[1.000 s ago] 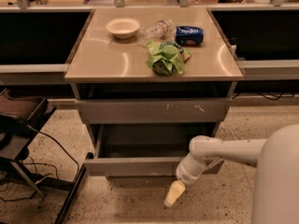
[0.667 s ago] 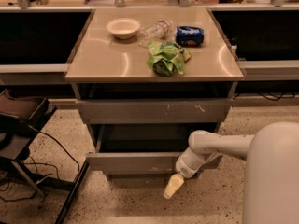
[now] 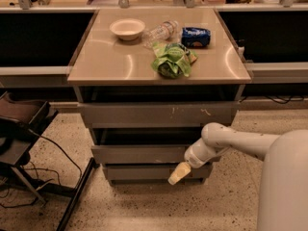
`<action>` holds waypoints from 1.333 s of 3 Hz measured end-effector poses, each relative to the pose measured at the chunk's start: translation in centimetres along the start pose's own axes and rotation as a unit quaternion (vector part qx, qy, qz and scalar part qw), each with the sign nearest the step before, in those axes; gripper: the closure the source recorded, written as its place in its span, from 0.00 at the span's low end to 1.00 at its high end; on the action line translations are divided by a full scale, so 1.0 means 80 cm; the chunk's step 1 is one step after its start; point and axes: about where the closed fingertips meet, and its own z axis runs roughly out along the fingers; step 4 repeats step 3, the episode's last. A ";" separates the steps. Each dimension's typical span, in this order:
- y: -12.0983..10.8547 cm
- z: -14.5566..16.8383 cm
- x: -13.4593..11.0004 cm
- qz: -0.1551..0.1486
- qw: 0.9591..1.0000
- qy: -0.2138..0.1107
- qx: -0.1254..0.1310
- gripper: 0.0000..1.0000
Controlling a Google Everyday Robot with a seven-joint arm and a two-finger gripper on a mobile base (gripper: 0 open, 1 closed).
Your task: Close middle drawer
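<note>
The middle drawer (image 3: 139,154) is a wide plain grey front under the scratched top drawer front (image 3: 159,114). It stands out only a little from the cabinet, with a dark gap above it. The narrower lowest drawer front (image 3: 139,172) sits below it. My gripper (image 3: 177,173), pale yellow at the end of the white arm (image 3: 226,141), is at the right part of the middle drawer's front, at its lower edge, and overlaps the lowest front. The arm reaches in from the right.
On the cabinet top (image 3: 110,61) lie a white bowl (image 3: 127,28), a clear plastic bottle (image 3: 161,32), a blue soda can (image 3: 196,36) and a green bag (image 3: 171,59). A dark chair and cables (image 3: 24,143) stand at the left on the speckled floor.
The middle drawer's front has moved back toward the cabinet, so less of its inside shows. My gripper and arm have moved up and inward with it.
</note>
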 end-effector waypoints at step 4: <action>-0.038 -0.017 -0.044 0.019 0.998 -0.050 0.021 0.00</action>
